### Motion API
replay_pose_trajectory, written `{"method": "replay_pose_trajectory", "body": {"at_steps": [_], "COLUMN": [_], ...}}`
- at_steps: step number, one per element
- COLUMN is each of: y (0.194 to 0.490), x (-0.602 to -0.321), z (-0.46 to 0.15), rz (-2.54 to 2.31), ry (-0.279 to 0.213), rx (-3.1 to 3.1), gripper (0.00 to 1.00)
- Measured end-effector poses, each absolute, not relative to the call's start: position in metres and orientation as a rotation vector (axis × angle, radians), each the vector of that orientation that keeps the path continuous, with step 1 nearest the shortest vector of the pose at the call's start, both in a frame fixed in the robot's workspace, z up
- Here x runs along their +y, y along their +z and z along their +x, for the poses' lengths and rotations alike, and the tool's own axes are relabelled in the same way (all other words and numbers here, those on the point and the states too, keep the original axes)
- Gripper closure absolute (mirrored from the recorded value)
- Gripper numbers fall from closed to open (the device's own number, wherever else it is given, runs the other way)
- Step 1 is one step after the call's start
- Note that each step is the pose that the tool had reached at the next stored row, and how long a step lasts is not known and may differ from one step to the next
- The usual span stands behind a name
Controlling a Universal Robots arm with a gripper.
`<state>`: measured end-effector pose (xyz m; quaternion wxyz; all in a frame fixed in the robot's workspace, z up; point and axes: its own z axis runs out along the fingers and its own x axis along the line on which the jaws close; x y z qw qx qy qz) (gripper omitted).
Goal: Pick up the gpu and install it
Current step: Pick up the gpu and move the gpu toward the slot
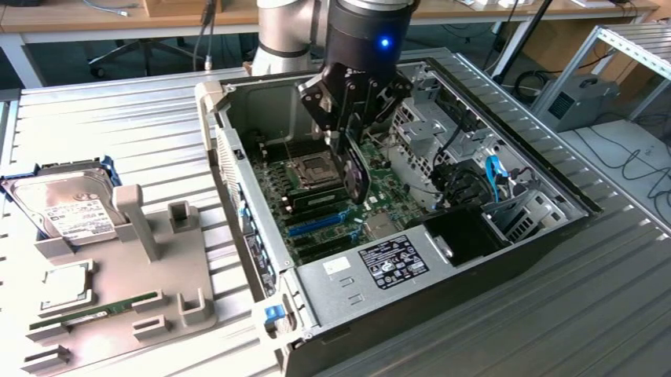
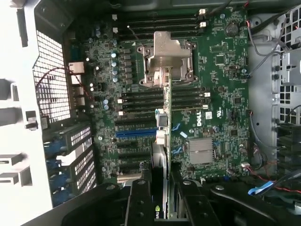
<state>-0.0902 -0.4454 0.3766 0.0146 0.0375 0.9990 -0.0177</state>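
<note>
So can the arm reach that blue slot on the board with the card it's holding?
Probably yes. The case lies open on top, the gripper holds the gpu edge-down above the board, and nothing visible stands between it and the blue slot.

Bright, even light; computer case (image 1: 504, 259) interior shadowed (wrist view partly overexposed)

The exterior view looks down at a slant on the open computer case (image 1: 461, 306), far enough back to take in the table (image 1: 126, 126) around it. The wrist view faces straight down into the case from close by (past the gripper (image 2: 164, 207) and its gpu (image 2: 160, 155)); both share the motherboard (image 1: 394, 196).
</note>
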Motion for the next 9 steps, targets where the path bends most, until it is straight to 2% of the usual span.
{"method": "replay_pose_trajectory", "body": {"at_steps": [9], "y": [0.371], "x": [-0.440], "z": [-0.076], "rz": [0.117], "ry": [-0.055], "rx": [3.110], "gripper": [0.74]}}
